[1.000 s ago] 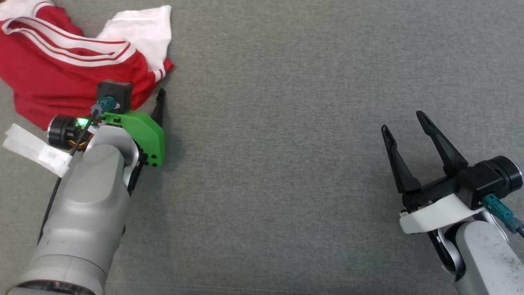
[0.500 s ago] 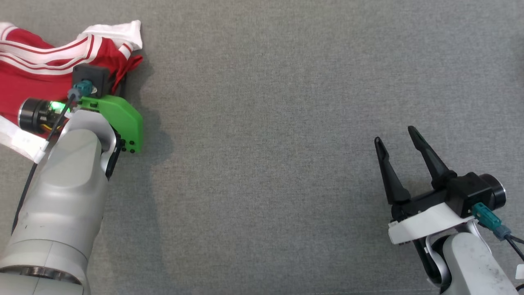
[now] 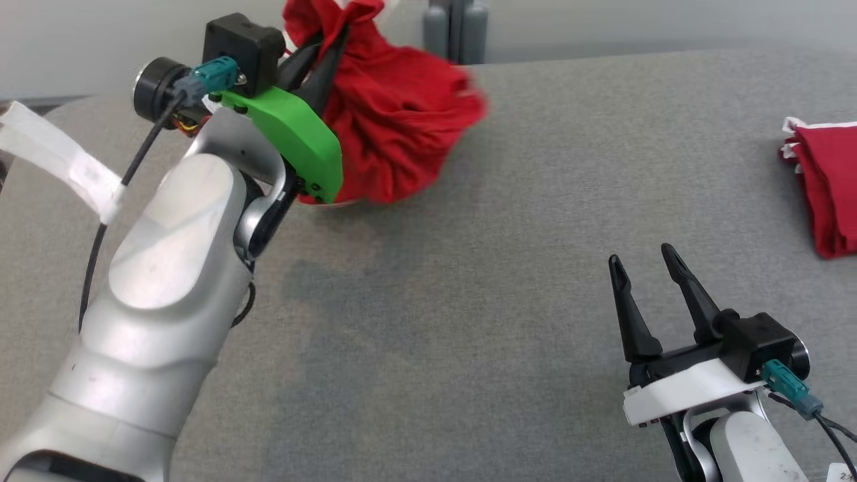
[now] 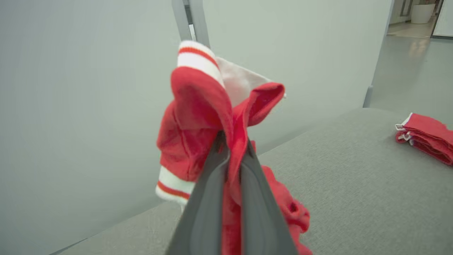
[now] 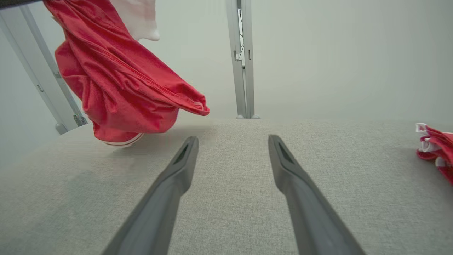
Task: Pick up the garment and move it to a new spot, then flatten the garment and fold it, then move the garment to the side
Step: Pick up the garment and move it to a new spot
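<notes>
The left end effector (image 4: 234,146) pinches the red garment (image 4: 198,106) above the grey surface (image 4: 354,184).

Left hand (image 4: 231,150) since clamped shut on garment (image 3: 395,127), raised it off grey surface (image 3: 469,301); garment now hangs bunched.

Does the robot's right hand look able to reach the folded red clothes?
Probably yes. The right gripper is open and empty, and just bare grey surface lies between it and the folded red clothes off to its right.
</notes>
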